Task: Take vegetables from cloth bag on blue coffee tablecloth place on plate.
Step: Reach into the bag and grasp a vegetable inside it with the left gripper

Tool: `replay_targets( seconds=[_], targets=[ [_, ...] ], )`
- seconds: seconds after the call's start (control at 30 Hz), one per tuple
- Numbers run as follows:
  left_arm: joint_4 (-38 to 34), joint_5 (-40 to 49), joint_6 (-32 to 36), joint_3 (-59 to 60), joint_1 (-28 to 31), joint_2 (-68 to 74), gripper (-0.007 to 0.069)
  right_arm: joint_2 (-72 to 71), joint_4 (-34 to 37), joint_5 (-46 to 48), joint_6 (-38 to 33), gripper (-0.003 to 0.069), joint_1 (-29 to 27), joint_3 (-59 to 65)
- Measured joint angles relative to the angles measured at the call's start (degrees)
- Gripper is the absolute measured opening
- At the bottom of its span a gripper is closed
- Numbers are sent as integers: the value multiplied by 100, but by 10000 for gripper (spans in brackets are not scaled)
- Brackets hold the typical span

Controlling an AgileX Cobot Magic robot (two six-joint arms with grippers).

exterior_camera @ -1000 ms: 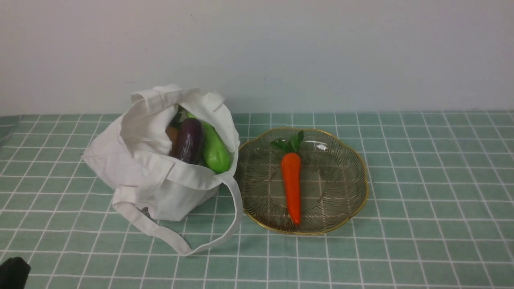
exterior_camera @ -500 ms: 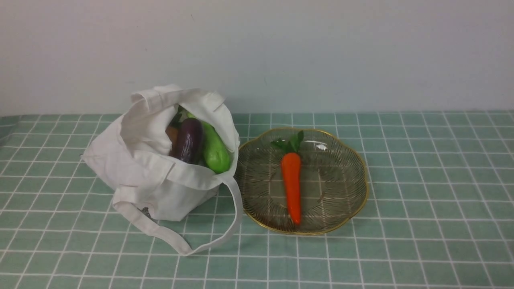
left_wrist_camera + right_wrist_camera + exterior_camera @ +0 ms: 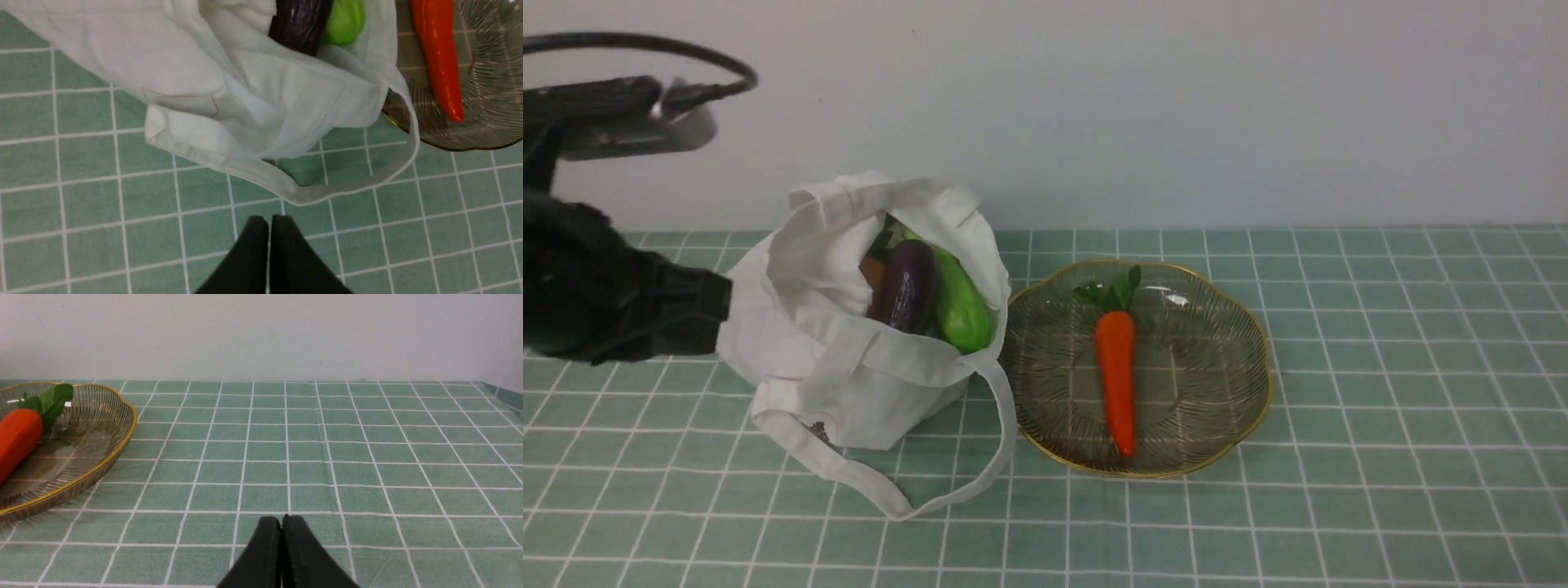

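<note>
We are keeping our left end effector (image 3: 268, 222) clenched, empty, near the bag (image 3: 849, 376) strap, and the right end effector (image 3: 282, 522) clenched too. The eggplant (image 3: 907, 286) is lying inside the bag. Right of the bag, a carrot (image 3: 1116, 376) is lying on the plate (image 3: 1217, 351).

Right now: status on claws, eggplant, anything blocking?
Left claw shut, empty; right claw shut, empty. Eggplant in cloth bag, beside gourd. Carrot lies across plate middle.
</note>
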Motion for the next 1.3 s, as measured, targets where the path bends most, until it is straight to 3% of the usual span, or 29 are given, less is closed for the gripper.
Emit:
replay_targets(
  seconds=[0.23, 0.47, 0.67, 0.73, 0.8, 0.93, 1.07, 1.13, 1.17, 1.2, 1.3],
  targets=[
    [853, 27, -49, -1421, -1189, 1559, -8, 0, 0, 0, 0, -10, 0, 0],
    [1520, 63, -338, -2476, -1457, 2894, 44, 0, 0, 0, 0, -10, 0, 0],
    [1748, -328, -564, -2870, -1457, 3561, 256, 0, 0, 0, 0, -10, 0, 0],
    [1782, -525, -715, -2885, -1458, 3762, 394, 0, 0, 0, 0, -10, 0, 0],
    [1927, -591, -823, -2885, -1465, 3870, 472, 0, 0, 0, 0, -10, 0, 0],
    [2385, -611, -1303, -2885, -1470, 4009, 566, 0, 0, 0, 0, -10, 0, 0],
    [2595, -622, -1600, -2885, -1476, 4025, 567, 0, 0, 0, 0, -10, 0, 0],
    [2643, -622, -1668, -2885, -1481, 4025, 498, 0, 0, 0, 0, -10, 0, 0],
    [2642, -608, -1674, -2885, -1481, 4025, 412, 0, 0, 0, 0, -10, 0, 0],
    [2642, -592, -1674, -2885, -1482, 4025, 377, 0, 0, 0, 0, -10, 0, 0],
    [2656, -475, -1630, -2885, -1512, 4025, 382, 0, 0, 0, 0, -10, 0, 0]
  ],
)
